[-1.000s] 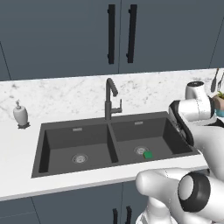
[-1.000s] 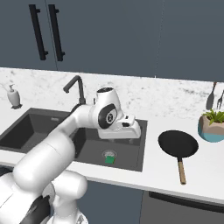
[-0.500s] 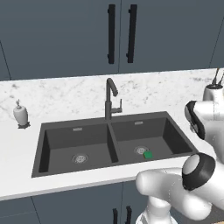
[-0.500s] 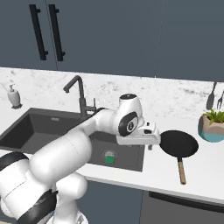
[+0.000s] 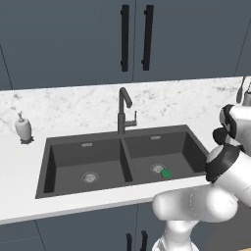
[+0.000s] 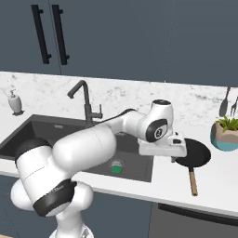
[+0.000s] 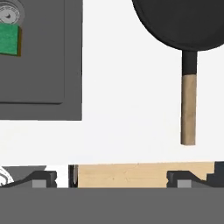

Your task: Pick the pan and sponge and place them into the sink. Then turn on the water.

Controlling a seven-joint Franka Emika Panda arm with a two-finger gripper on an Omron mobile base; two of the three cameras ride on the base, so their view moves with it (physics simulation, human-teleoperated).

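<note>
Left base view: sponge (image 5: 166,173) is lying in the right basin of the sink (image 5: 63,147) by the drain; faucet (image 5: 123,110) is standing behind, soap dispenser (image 5: 23,128) far left.

Right base view: arm is covering part of the sink; pan (image 6: 194,153) is sitting on the counter (image 6: 218,179), plant pot (image 6: 225,135) to the right of it.

Hand view: gripper (image 7: 113,180) is hanging with fingers wide apart, holding nothing; pan top cut off.
</note>
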